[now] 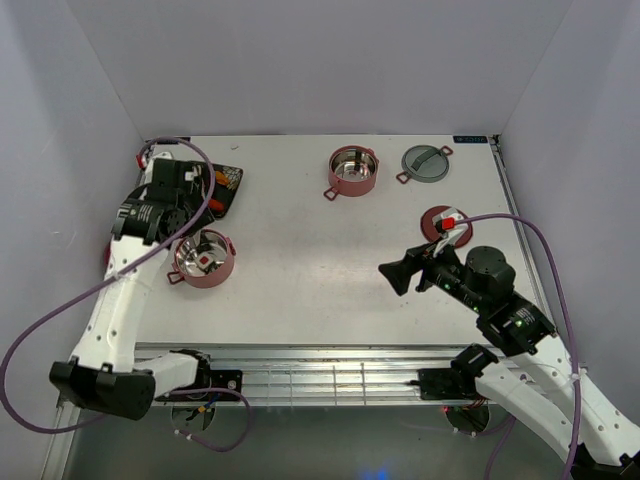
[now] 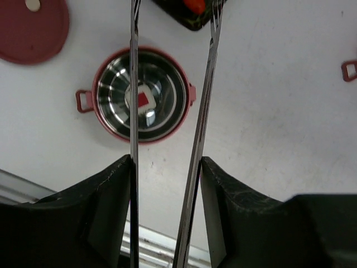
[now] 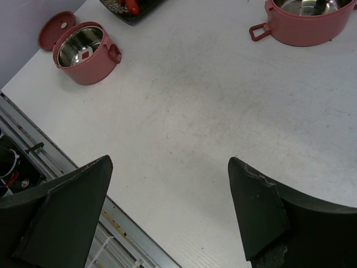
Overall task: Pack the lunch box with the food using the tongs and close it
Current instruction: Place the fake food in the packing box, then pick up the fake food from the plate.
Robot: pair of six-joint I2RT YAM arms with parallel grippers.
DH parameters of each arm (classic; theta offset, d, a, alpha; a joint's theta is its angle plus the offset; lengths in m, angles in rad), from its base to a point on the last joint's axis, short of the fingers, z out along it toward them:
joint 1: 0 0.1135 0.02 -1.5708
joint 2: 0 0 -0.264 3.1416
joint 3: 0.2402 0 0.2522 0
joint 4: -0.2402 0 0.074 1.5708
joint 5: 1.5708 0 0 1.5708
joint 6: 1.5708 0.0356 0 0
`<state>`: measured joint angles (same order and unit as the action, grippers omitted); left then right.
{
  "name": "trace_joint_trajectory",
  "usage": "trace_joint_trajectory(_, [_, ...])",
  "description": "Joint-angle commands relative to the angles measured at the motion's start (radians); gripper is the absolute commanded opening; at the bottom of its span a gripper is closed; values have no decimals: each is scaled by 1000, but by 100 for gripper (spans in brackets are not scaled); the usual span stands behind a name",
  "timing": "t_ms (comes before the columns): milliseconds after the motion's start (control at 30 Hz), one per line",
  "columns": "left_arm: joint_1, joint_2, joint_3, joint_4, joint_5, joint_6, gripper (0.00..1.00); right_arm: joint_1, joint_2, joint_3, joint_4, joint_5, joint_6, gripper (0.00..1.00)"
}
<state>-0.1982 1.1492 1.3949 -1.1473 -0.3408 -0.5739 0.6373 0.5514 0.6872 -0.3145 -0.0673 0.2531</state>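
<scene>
Left on the table (image 1: 300, 275), near the bowl (image 2: 109, 106) holding a red food piece (image 2: 144, 100), the tongs (image 2: 134, 134) are pinched by the left gripper (image 2: 166, 162), while the right gripper (image 3: 170, 162) is seen spread wide.

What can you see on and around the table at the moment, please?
bowls: two, dark red, steel inside; near-left bowl, far-middle bowl
disc lids: two, red; left disc lid beside the near-left bowl, right disc lid at the right
top lid: one, grey, right of the far-middle bowl
plate: one, dark patterned, far left
food: red and white bits in the near-left bowl; orange-red pieces on the plate, count unclear
tongs: one, silver, in the left gripper
table: one, white
left gripper: black, closed on the tongs
right gripper: black, open, empty
</scene>
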Motion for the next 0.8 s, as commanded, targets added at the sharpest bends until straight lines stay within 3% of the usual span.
trace_joint_trajectory(0, [5,90,52,98,-105,78,60,5,-2,17,22,-6,-11,90])
trace_joint_trajectory(200, [23,214,53,256,-145,106,60,5,8,14,25,-28,-11,90])
trace_joint_trajectory(467, [138,360,3,414,-61,141,60,7,12,9,40,-34,-11,90])
trace_joint_trajectory(767, [181,468,-8,529,-6,216,60,7,10,14,51,-20,-11,90])
